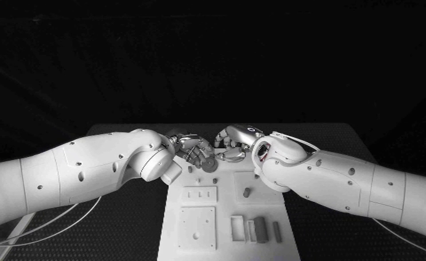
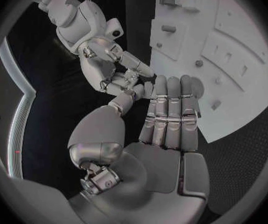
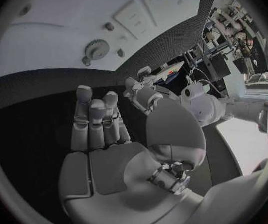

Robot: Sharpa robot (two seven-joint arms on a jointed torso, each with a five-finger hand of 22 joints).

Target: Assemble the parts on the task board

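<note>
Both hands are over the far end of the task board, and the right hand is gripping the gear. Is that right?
Not quite. The right hand holds nothing: the right wrist view shows its fingers apart, with the gear lying on the task board. Both hands are over the far end.

One task board (image 1: 197, 224), two hands, perhaps a dozen parts.

A lab: black table (image 1: 133, 212), cluttered equipment shelves (image 3: 230, 22) behind.

black table (image 1: 133, 224), cluttered shelves (image 3: 230, 22) in background
</note>
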